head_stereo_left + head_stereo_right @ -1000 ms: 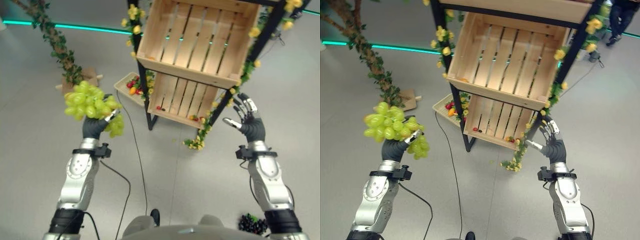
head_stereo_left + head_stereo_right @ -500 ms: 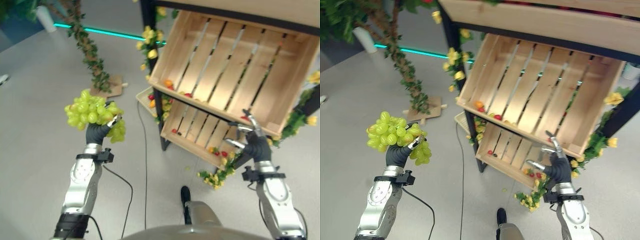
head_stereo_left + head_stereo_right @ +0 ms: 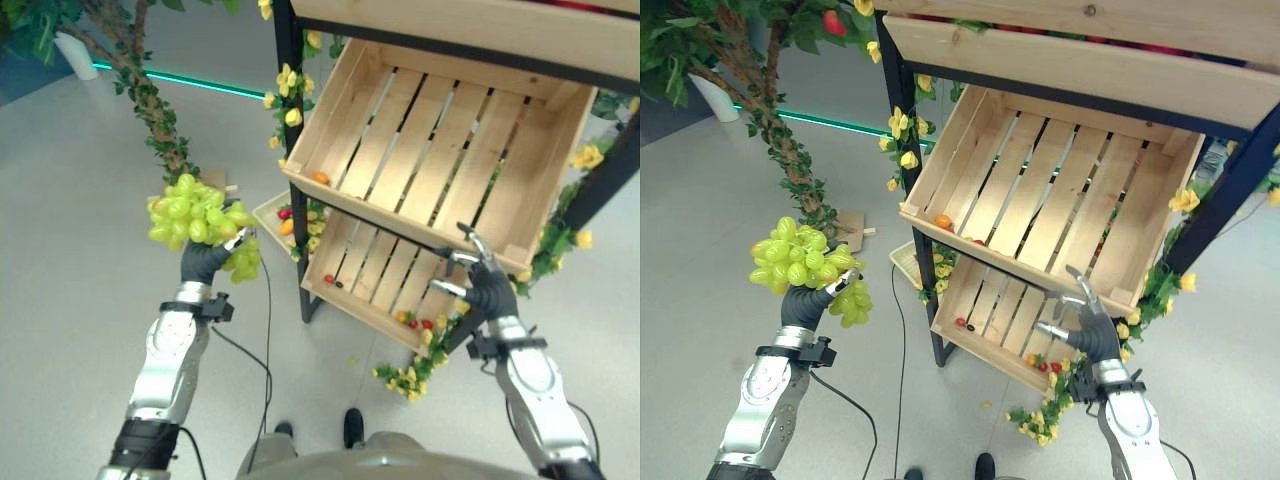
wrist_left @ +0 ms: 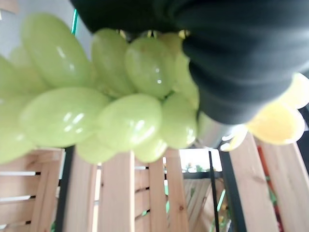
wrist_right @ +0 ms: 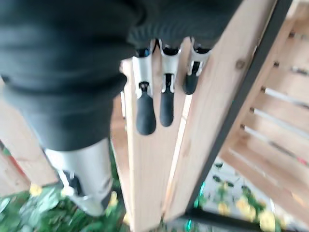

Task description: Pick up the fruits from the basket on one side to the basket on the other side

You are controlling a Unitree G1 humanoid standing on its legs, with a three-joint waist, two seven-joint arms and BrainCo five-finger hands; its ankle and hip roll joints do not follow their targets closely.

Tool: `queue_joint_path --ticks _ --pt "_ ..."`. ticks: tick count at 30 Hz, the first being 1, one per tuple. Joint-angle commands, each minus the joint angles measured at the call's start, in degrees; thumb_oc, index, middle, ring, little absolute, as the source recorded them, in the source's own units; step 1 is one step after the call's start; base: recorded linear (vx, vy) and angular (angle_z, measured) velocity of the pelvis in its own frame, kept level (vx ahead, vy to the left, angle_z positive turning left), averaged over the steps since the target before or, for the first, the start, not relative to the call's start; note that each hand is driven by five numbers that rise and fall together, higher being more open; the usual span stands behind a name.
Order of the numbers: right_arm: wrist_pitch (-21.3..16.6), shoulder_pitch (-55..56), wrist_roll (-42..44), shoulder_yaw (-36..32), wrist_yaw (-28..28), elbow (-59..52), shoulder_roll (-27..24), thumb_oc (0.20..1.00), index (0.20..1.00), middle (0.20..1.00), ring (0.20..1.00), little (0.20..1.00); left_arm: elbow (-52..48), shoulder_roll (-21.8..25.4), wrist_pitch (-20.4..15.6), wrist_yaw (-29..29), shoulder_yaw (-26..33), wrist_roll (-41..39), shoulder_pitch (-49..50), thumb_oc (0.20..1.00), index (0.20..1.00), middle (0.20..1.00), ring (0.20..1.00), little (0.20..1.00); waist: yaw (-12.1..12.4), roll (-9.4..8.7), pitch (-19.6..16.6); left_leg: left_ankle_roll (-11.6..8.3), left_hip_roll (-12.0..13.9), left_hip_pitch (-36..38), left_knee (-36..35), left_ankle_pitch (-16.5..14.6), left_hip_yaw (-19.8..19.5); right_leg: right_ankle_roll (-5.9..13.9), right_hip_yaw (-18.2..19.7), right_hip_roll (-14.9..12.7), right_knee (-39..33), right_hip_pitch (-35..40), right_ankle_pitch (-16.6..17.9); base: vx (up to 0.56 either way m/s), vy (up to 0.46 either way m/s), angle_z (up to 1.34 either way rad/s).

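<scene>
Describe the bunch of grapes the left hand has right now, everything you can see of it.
The bunch of green grapes is a dense cluster of glossy, pale yellow-green oval berries, whole as far as shows. The left hand grips it from below, fingers curled round it, holding it raised in the air left of the wooden crates. A smaller clump hangs down on the crate side of the hand. Nothing else touches it.

Small fruits [image 3: 417, 322] in the lower crate [image 3: 375, 285], kind indistinct.
</scene>
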Motion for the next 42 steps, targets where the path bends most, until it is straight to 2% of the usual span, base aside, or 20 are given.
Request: queue_joint_path --ticks 1,2,5,8,9,11,12,13,14,15,16,18,19,22,23,27,29,33,42 --pt "-1.68 -6.77 2.60 -5.96 -1.70 1.31 -1.43 1.000 1.000 1.000 1.000 1.000 -8.02 3.12 -4.28 0.22 4.07 2.30 -0.14 0.200 0.200 0.200 0.200 0.200 0.22 -2.36 -0.87 -2.58 -0.16 5.16 -6.16 4.74 1.11 5.21 4.07 -3.22 -3.94 9.09 -5.95 0.07 0.172 -0.48" --pt "-1.34 -6.12 2.35 -6.38 -1.55 1.19 -0.85 1.000 1.000 1.000 1.000 1.000 -8.14 3.19 -4.17 -0.04 3.71 2.35 -0.01 0.200 0.200 0.200 0.200 0.200 -0.20 -2.73 -1.50 -1.54 -0.89 6.27 -7.35 4.10 2.93 6.37 4.47 -4.54 -3.19 8.66 -5.70 0.08 0.243 -0.30" --pt "-0.90 -6.47 1.67 -6.07 -1.21 1.29 -0.18 1.000 1.000 1.000 1.000 1.000 -8.85 3.91 -4.03 -0.39 3.97 2.61 0.40 0.200 0.200 0.200 0.200 0.200 -0.17 -3.04 -1.77 0.18 -2.15 6.58 -7.20 2.68 5.56 8.19 5.85 -6.44 -1.56 6.92 -5.24 0.05 0.276 -0.35" --pt "-0.74 -7.14 0.77 -5.67 -1.53 1.56 0.26 1.000 1.000 1.000 1.000 1.000 -9.14 4.22 -4.22 -0.21 3.95 2.62 0.10 0.200 0.200 0.200 0.200 0.200 -0.12 -3.05 -1.47 1.22 -3.07 6.48 -6.93 1.72 7.95 10.02 6.71 -8.18 -0.50 5.04 -4.26 -0.02 0.220 -0.53" --pt "-0.74 -7.17 0.75 -5.66 -1.54 1.56 0.27 1.000 1.000 1.000 1.000 1.000 -9.10 4.23 -4.25 -0.21 3.95 2.62 0.07 0.200 0.200 0.200 0.200 0.200 0.02 -3.09 -1.49 1.28 -3.10 6.43 -6.86 1.67 8.13 10.09 6.89 -8.21 -0.47 4.94 -4.26 -0.04 0.220 -0.60" --pt "-0.76 -8.26 0.08 -5.47 -1.95 2.02 0.61 1.000 1.000 1.000 1.000 1.000 -9.69 4.63 -4.60 -0.11 3.90 2.75 -0.11 0.200 0.200 0.200 0.200 0.200 0.16 -2.95 -0.87 1.95 -4.15 5.91 -6.11 0.77 10.51 12.17 7.22 -10.59 -0.55 3.00 -2.04 -0.09 0.250 -0.77" --pt "-0.91 -9.09 0.07 -5.05 -2.44 2.23 1.03 1.000 1.000 1.000 1.000 1.000 -10.05 4.72 -4.79 0.34 4.09 2.61 0.03 0.200 0.200 0.200 0.200 0.200 0.46 -2.83 -0.14 2.00 -4.09 5.84 -5.84 0.86 11.81 12.58 5.52 -11.88 -0.34 1.79 -0.48 -0.10 0.166 -0.78" --pt "-0.86 -9.72 0.22 -4.63 -2.46 2.65 1.35 1.000 1.000 1.000 1.000 1.000 -10.08 4.92 -5.05 0.62 4.50 2.60 0.39 0.200 0.200 0.200 0.200 0.200 1.12 -2.56 0.03 1.97 -3.45 5.80 -5.76 0.43 12.99 12.65 2.69 -12.74 -0.35 1.16 -0.46 -0.08 0.089 -0.66" --pt "-0.87 -9.73 0.22 -4.62 -2.46 2.66 1.35 1.000 1.000 1.000 1.000 1.000 -10.08 4.92 -5.05 0.62 4.50 2.60 0.39 0.200 0.200 0.200 0.200 0.200 1.13 -2.55 0.03 1.96 -3.43 5.79 -5.73 0.41 13.00 12.64 2.70 -12.73 -0.34 1.15 -0.47 -0.13 0.119 -0.91" --pt "-0.93 -10.69 -0.21 -3.52 -2.89 2.83 1.86 1.000 1.000 1.000 1.000 1.000 -10.22 5.40 -4.81 0.85 5.61 2.90 1.06 0.200 0.200 0.200 0.200 0.200 3.74 -1.18 0.28 1.15 -1.79 5.45 -5.78 0.68 15.50 10.93 -11.15 -15.79 1.12 1.19 -2.12 -0.13 0.128 -0.75" --pt "-0.85 -10.51 -0.35 -3.19 -2.69 2.74 1.93 1.000 1.000 1.000 1.000 1.000 -10.22 5.58 -4.96 0.85 6.06 2.78 1.18 0.200 0.200 0.200 0.200 0.200 3.78 -1.11 0.19 1.14 -1.59 5.37 -6.16 1.07 16.26 10.91 -12.90 -15.97 2.58 2.21 -2.75 -0.16 0.147 -1.32" --pt "-0.67 -10.08 -1.00 -3.30 -2.14 2.37 1.73 1.000 1.000 1.000 1.000 1.000 -9.97 5.51 -5.11 0.80 6.26 2.82 1.26 0.200 0.200 0.200 0.200 0.200 3.63 -1.40 0.13 1.68 -1.71 5.67 -6.46 1.24 16.58 10.55 -11.97 -14.96 6.38 3.81 -4.79 -0.08 0.038 -0.93" --pt "-0.67 -9.64 -1.61 -3.45 -1.88 1.98 1.51 1.000 1.000 1.000 1.000 1.000 -10.10 5.31 -4.92 0.99 6.53 3.25 1.49 0.200 0.200 0.200 0.200 0.200 4.43 -1.79 -0.19 1.80 -1.76 5.85 -6.43 0.99 17.05 10.71 -11.86 -14.40 6.99 5.32 -6.32 -0.08 -0.032 -0.01" --pt "-0.54 -9.00 -1.42 -3.73 -1.73 1.40 1.60 1.000 1.000 1.000 1.000 1.000 -10.24 4.73 -4.92 1.30 7.03 3.47 2.16 0.200 0.200 0.200 0.200 0.200 5.04 -2.76 -1.14 1.49 -1.88 5.77 -7.30 1.50 18.03 10.77 -11.27 -13.95 1.85 7.10 -5.37 -0.03 -0.083 -0.24" --pt "-0.67 -7.59 -1.42 -4.20 -1.47 0.63 1.78 1.000 1.000 1.000 1.000 1.000 -10.24 3.92 -4.98 1.90 7.76 3.69 2.57 0.200 0.200 0.200 0.200 0.200 4.93 -2.96 -1.60 1.15 -1.15 6.00 -7.92 1.92 18.63 10.93 -11.26 -13.82 -0.32 7.47 -4.42 -0.01 -0.126 -0.52" --pt "-0.69 -2.98 -1.73 -5.64 -0.05 -1.93 2.49 1.000 1.000 1.000 1.000 1.000 -10.25 2.67 -4.85 2.42 8.79 4.38 3.34 0.200 0.200 0.200 0.200 0.200 3.46 -3.12 -1.71 0.18 -0.03 6.26 -9.03 3.06 18.74 10.62 -11.31 -12.82 -2.49 8.28 -4.32 -0.03 -0.121 -0.10" --pt "-0.90 1.76 -1.02 -6.68 1.62 -3.41 3.64 1.000 1.000 1.000 1.000 1.000 -9.80 2.27 -4.82 2.76 9.27 5.05 3.32 0.200 0.200 0.200 0.200 0.200 1.68 -3.17 -1.17 -0.57 0.82 6.43 -10.44 4.42 18.19 9.95 -10.74 -11.64 -2.72 8.06 -4.83 -0.05 -0.105 0.06" --pt "-1.00 5.92 -0.10 -7.71 3.44 -4.12 4.43 1.000 1.000 1.000 1.000 1.000 -9.27 1.62 -4.82 3.00 10.05 5.67 3.35 0.200 0.200 0.200 0.200 0.200 -0.12 -3.03 -0.92 -1.50 1.70 6.48 -12.17 5.84 17.67 9.26 -10.98 -10.62 -3.34 8.05 -5.26 -0.04 -0.071 0.09" --pt "-1.09 6.05 -0.45 -7.48 3.25 -3.84 3.87 1.000 1.000 1.000 1.000 1.000 -9.34 1.03 -5.31 3.78 11.04 6.00 4.48 0.200 0.200 0.200 0.200 0.200 -0.90 -2.47 -1.72 -1.80 2.46 7.77 -13.56 6.27 18.33 8.89 -10.10 -10.00 -5.89 9.44 -4.77 -0.01 -0.020 -0.02"
